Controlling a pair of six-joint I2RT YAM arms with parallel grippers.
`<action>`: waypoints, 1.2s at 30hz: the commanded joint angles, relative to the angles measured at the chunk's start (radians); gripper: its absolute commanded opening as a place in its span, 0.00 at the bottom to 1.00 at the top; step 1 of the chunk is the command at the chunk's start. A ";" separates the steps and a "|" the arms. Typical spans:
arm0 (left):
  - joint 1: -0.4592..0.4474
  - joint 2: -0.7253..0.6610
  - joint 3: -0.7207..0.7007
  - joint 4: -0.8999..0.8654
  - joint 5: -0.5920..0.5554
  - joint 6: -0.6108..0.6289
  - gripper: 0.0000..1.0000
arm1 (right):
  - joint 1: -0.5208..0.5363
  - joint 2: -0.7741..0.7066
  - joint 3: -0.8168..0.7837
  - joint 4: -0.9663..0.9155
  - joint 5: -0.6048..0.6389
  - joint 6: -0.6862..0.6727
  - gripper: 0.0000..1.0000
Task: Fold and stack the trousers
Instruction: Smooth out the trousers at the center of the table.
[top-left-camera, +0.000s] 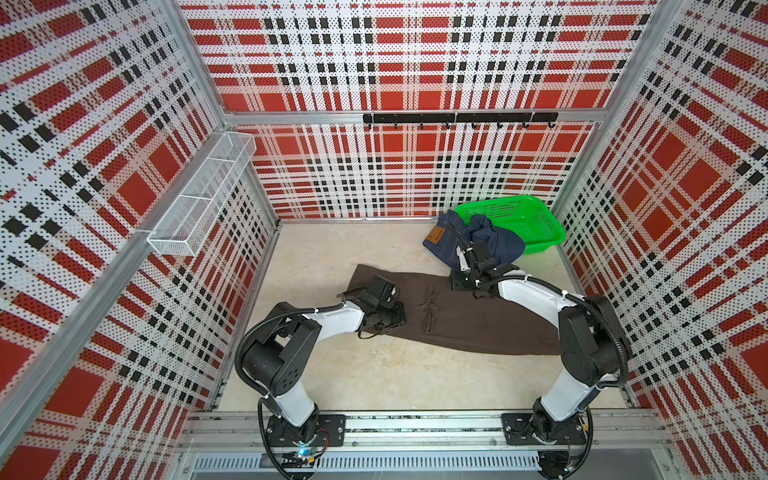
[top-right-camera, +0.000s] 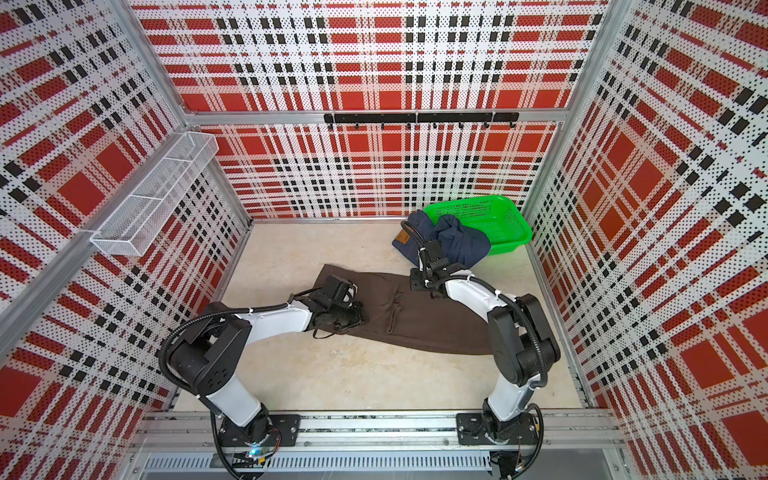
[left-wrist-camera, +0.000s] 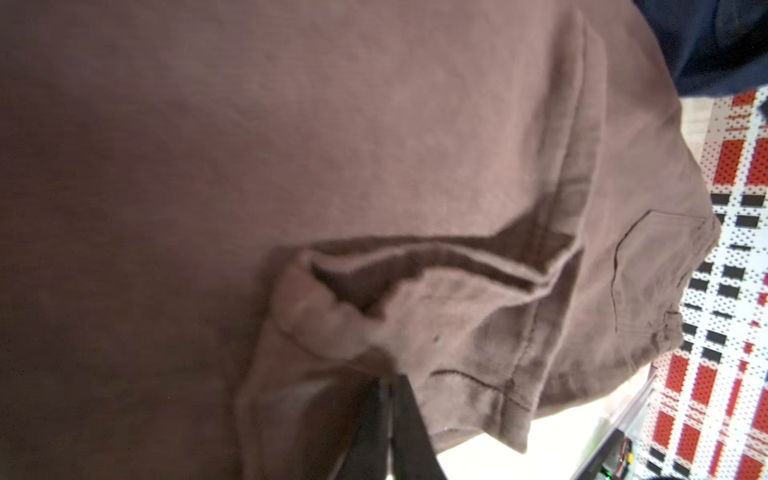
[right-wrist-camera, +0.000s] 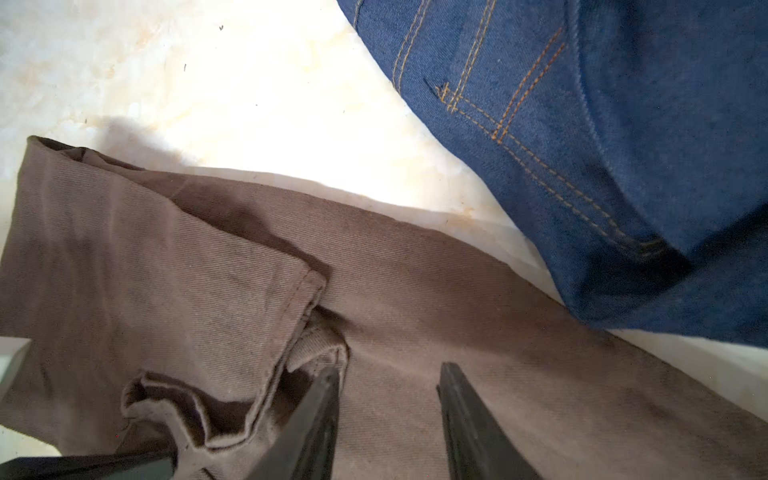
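Centrally in both top views, the brown trousers (top-left-camera: 457, 320) (top-right-camera: 419, 320) lie spread on the pale table (top-left-camera: 332, 257), running from centre left toward the lower right. The left gripper (left-wrist-camera: 388, 382) sits over their left end with its jaws closed, pinching a bunched fold of the brown cloth. The right gripper (right-wrist-camera: 390, 370) sits over the upper edge of the same pair, and its jaws stand apart with nothing between them and the cloth just below. Toward the upper right, the denim trousers (top-left-camera: 505, 243) (right-wrist-camera: 602, 124) lie crumpled, partly in a green basket (top-left-camera: 540, 224) and partly spilling onto the table, close to the brown pair.
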 joint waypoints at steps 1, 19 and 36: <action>-0.016 -0.072 0.007 -0.010 0.009 0.030 0.07 | 0.021 -0.042 -0.003 -0.015 -0.011 0.010 0.44; 0.099 0.056 0.143 -0.147 -0.068 0.205 0.67 | 0.062 -0.082 0.012 -0.044 -0.010 0.027 0.47; -0.126 -0.064 0.141 -0.154 -0.007 0.198 0.00 | 0.062 -0.090 0.011 -0.053 -0.006 0.029 0.47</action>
